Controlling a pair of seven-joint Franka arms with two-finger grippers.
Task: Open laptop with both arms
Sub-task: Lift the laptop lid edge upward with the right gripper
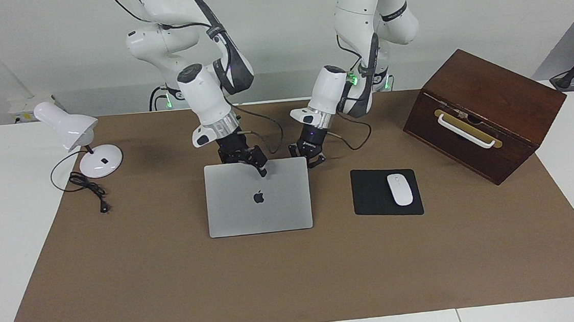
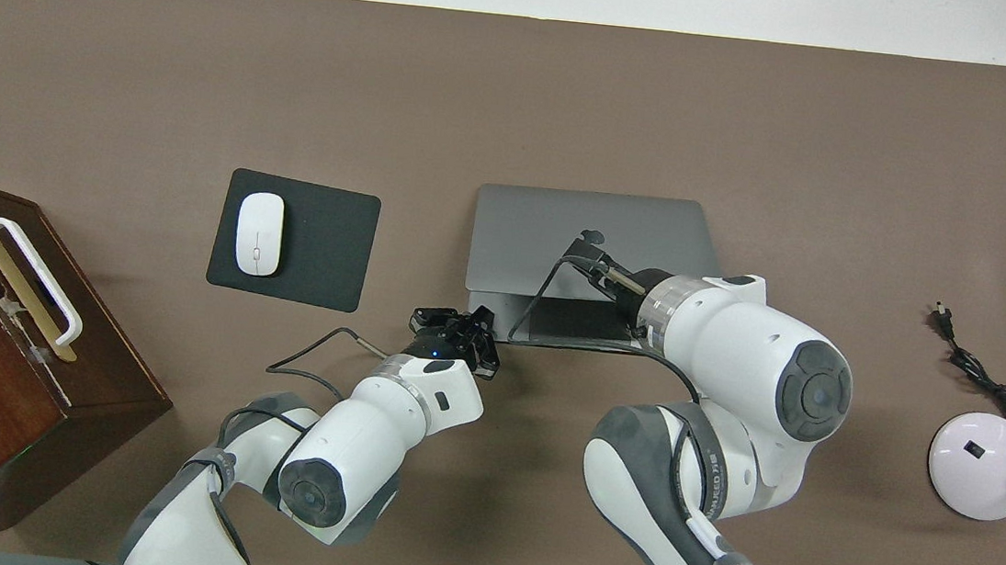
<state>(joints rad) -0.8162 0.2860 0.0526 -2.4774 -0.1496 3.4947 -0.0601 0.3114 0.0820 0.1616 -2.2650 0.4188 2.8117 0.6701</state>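
The silver laptop (image 1: pixel 259 204) lies mid-table with its lid (image 2: pixel 564 219) tilted up a little at the edge nearer the robots. In the overhead view a dark strip of its base (image 2: pixel 573 324) shows under that raised edge. My right gripper (image 1: pixel 259 169) is at the middle of the raised edge, one finger on the lid's outer face, its jaws open; it also shows from above (image 2: pixel 587 256). My left gripper (image 1: pixel 311 160) is shut, its tips down at the base's corner nearer the robots, toward the left arm's end (image 2: pixel 473 328). Whether it presses on the base I cannot tell.
A black mouse pad (image 1: pixel 372 200) with a white mouse (image 1: pixel 400 189) lies beside the laptop toward the left arm's end. Past it stands a brown wooden box (image 1: pixel 483 115). A white desk lamp (image 1: pixel 80 141) and its cord (image 1: pixel 87 189) are at the right arm's end.
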